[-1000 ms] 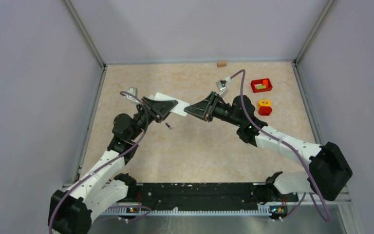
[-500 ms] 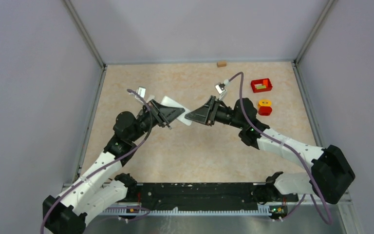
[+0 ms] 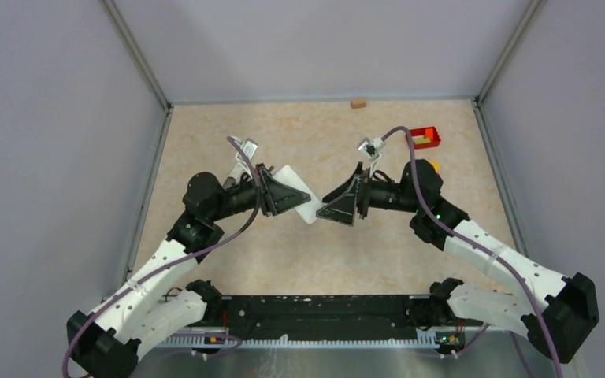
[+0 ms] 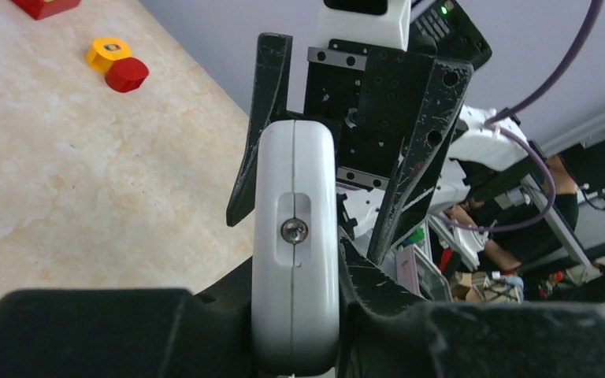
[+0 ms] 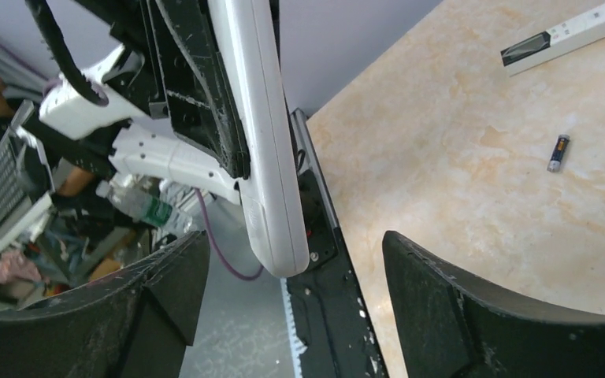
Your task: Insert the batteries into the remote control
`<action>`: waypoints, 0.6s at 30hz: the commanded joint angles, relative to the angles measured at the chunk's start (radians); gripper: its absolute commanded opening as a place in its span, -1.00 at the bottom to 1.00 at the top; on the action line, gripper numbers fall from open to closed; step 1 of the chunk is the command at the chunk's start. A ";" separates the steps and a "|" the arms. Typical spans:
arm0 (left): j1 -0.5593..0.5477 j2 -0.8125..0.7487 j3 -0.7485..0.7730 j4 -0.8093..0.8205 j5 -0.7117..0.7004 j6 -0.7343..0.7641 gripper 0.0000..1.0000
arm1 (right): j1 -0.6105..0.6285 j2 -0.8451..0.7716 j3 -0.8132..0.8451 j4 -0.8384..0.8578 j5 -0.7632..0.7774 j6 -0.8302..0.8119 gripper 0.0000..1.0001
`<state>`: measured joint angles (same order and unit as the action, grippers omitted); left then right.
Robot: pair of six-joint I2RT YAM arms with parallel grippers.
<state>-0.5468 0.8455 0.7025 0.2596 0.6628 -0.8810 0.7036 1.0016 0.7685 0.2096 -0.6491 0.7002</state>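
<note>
The white remote control (image 3: 292, 179) is held off the table, my left gripper (image 3: 287, 195) shut on it. In the left wrist view the remote (image 4: 295, 236) stands edge-on between the left gripper (image 4: 295, 319) pads, a screw in its end face. My right gripper (image 3: 324, 206) faces it with jaws wide apart. In the right wrist view the remote's rounded end (image 5: 276, 236) hangs between the open right gripper (image 5: 293, 252) fingers, touching neither. One slim dark battery (image 5: 558, 153) lies on the table beyond. No battery is seen in either gripper.
A long white bar with a dark label (image 5: 575, 33) lies on the table past the battery. A red box (image 3: 424, 137) and a yellow-and-red piece (image 4: 116, 64) sit at the far right. A small tan block (image 3: 358, 102) rests by the back wall.
The right gripper has opened wide and drawn back to the right. The left arm has carried the remote right and toward the front. The battery on the table near it no longer shows from above.
</note>
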 commanded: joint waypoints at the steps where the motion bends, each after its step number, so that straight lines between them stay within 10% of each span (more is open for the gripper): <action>1: -0.002 0.024 0.065 0.029 0.145 0.074 -1.00 | -0.007 0.030 0.093 -0.066 -0.120 -0.145 0.57; 12: -0.002 0.044 0.079 0.029 0.200 0.093 -1.00 | 0.004 0.163 0.190 -0.070 -0.206 -0.225 -0.01; 18: -0.002 0.047 0.081 0.013 0.194 0.106 -1.00 | 0.017 0.179 0.169 -0.046 -0.243 -0.233 0.23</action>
<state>-0.5442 0.8948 0.7334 0.2295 0.8330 -0.7929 0.7116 1.1713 0.9165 0.1246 -0.8543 0.5068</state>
